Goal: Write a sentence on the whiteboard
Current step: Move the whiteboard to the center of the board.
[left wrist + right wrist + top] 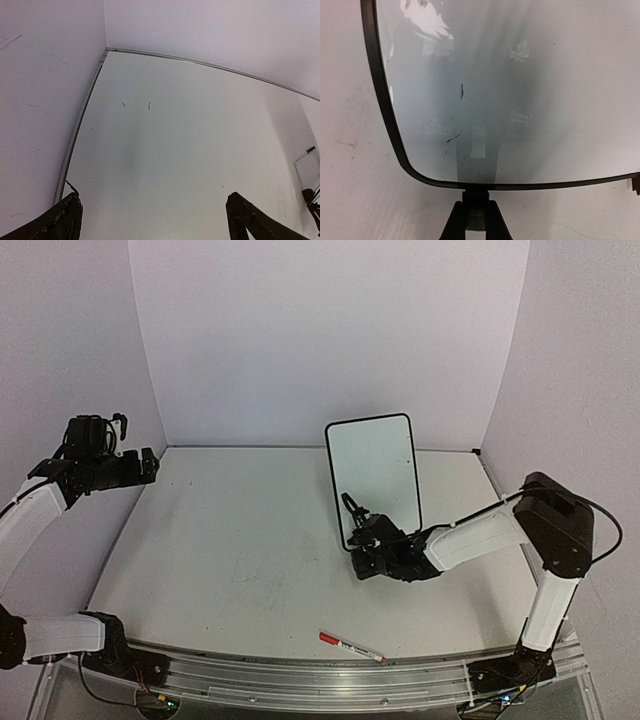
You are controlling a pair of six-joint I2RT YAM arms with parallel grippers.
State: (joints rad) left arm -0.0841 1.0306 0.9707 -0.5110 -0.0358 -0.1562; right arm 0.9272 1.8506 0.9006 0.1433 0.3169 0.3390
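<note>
White table (230,560) is occupied right of centre by the upright, unwritten whiteboard (372,475), seemingly steadied at its bottom edge by the closed right gripper (476,207), the left gripper (152,210) spread empty; the marker (352,647) should be fetched next.

the whiteboard (372,475) stands upright, slightly tilted, right of centre on the table (230,560); thin black frame, rounded corners, a few small dark marks (462,91) low on its white face.
</note>
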